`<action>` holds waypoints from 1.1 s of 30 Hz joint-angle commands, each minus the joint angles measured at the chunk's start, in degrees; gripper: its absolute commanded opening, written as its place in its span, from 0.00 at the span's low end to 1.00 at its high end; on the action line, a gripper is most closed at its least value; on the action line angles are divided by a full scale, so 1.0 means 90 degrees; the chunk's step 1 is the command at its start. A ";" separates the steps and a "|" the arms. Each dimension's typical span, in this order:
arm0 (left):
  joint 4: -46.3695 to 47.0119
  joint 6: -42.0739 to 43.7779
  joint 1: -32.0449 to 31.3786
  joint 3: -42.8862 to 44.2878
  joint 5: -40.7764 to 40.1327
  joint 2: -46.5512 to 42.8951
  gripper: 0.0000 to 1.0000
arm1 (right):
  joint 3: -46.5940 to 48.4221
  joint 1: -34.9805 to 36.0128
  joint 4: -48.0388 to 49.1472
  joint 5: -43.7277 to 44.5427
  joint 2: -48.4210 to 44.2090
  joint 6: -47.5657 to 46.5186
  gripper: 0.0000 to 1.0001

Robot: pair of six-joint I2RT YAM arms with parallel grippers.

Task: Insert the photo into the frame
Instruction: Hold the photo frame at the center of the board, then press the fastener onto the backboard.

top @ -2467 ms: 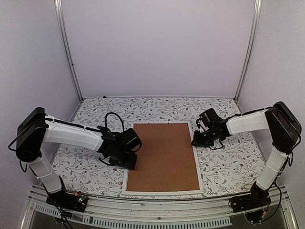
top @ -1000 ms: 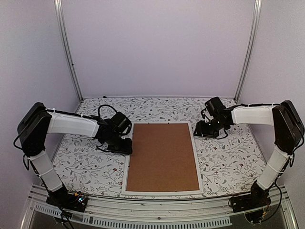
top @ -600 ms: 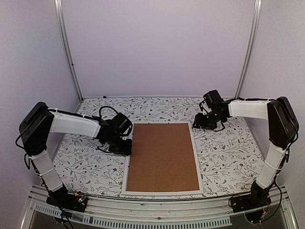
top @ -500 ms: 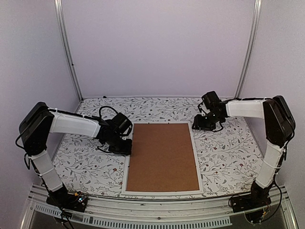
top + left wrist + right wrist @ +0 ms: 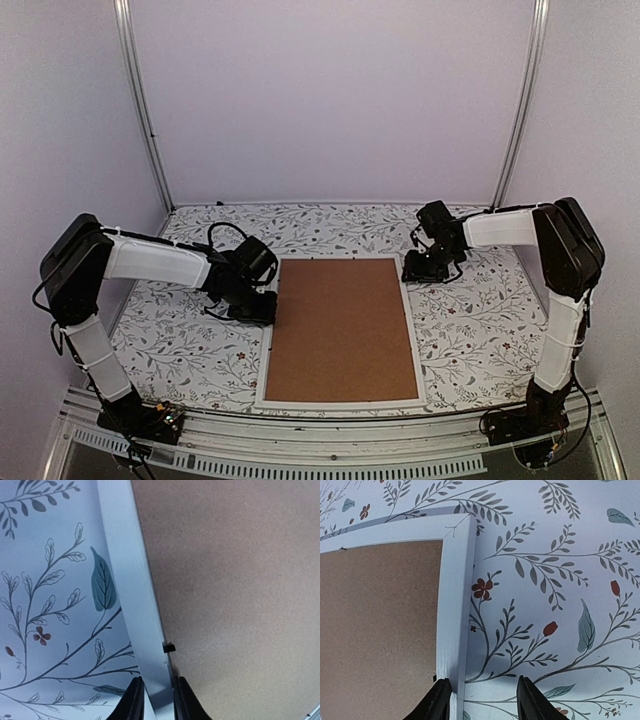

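**Frame lies back-up, photo out of sight**

The frame (image 5: pixel 340 404) lies flat in the middle of the surface (image 5: pixel 480 320), back side up. A brown backing board (image 5: pixel 343 328) fills its opening from rail to rail. The photo appears in none of the views. It may already sit under the board or lie somewhere out of view; the pictures cannot settle which.

The left jaws stand part open over the frame's left rail (image 5: pixel 135 590), with one of the fingers (image 5: pixel 134 702) on each side of it. The right jaws stand apart near the far right corner. One finger (image 5: pixel 436 702) is at the right rail (image 5: pixel 454 605) and the other is over the bare floral cloth.

If the photo is inside, the task looks nearly finished. If it is not, the board has to come out first.
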 commanded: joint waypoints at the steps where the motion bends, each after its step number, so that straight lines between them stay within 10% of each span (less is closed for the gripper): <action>1: 0.0109 0.0037 0.0035 -0.0116 0.0026 0.0068 0.21 | 0.0073 -0.0012 0.0031 -0.0133 0.0169 -0.0053 0.48; 33: 0.0234 0.0127 -0.0069 -0.0197 0.0090 0.0240 0.20 | 0.0581 0.0855 -0.0414 0.0857 0.0803 0.0444 0.45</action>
